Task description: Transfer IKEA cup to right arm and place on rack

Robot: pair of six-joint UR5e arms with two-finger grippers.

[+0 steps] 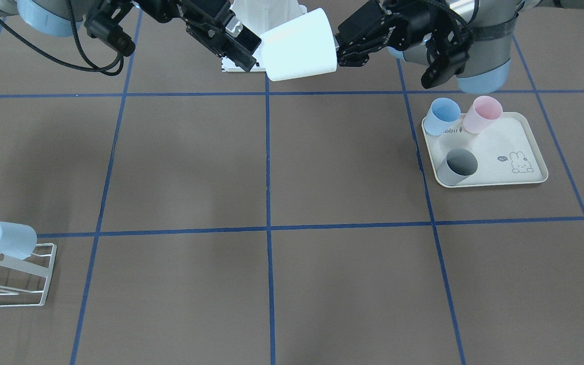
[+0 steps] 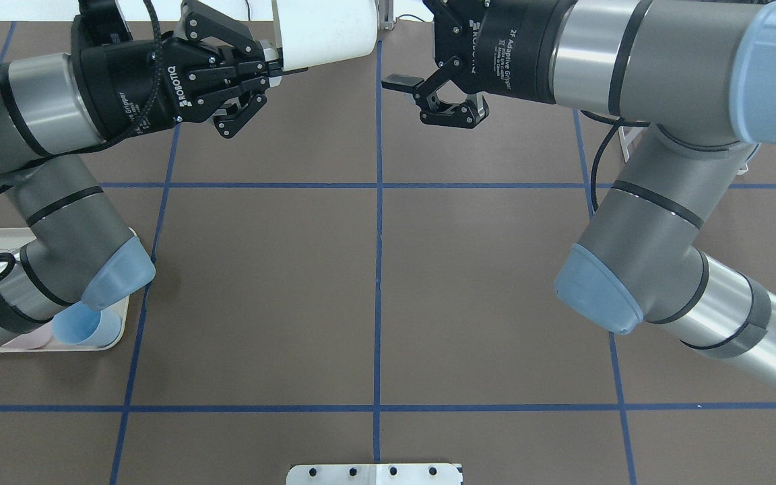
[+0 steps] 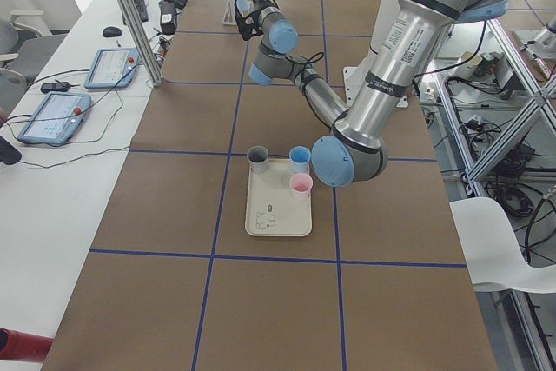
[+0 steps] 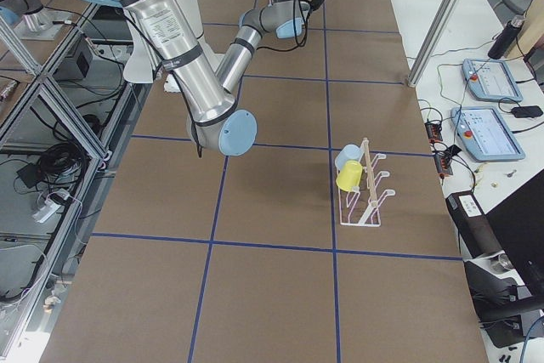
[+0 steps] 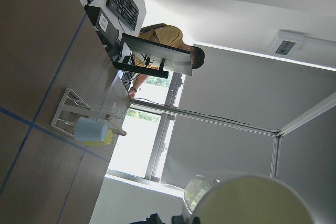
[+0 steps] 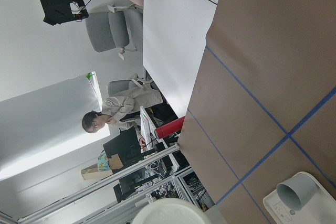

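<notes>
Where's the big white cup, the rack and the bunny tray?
white cup [image 1: 299, 45]: front-facing view, in my left gripper.
rack [image 1: 28, 267]: front-facing view, on the table at the lower left.
tray [image 1: 497, 144]: front-facing view, on the table at the right.

A brown table [image 3: 278, 301] gridded in blue tape fills the lab. Along one side of it runs a white bench [image 3: 52, 188] carrying two pendants [image 3: 54, 116] (a keyboard [image 3: 137, 2] lies farther along); opposite stands a white chair [image 3: 502, 248]. Beyond the table's end, daylight glows through a window [image 5: 139, 149] between grey walls [image 5: 236, 87].
</notes>
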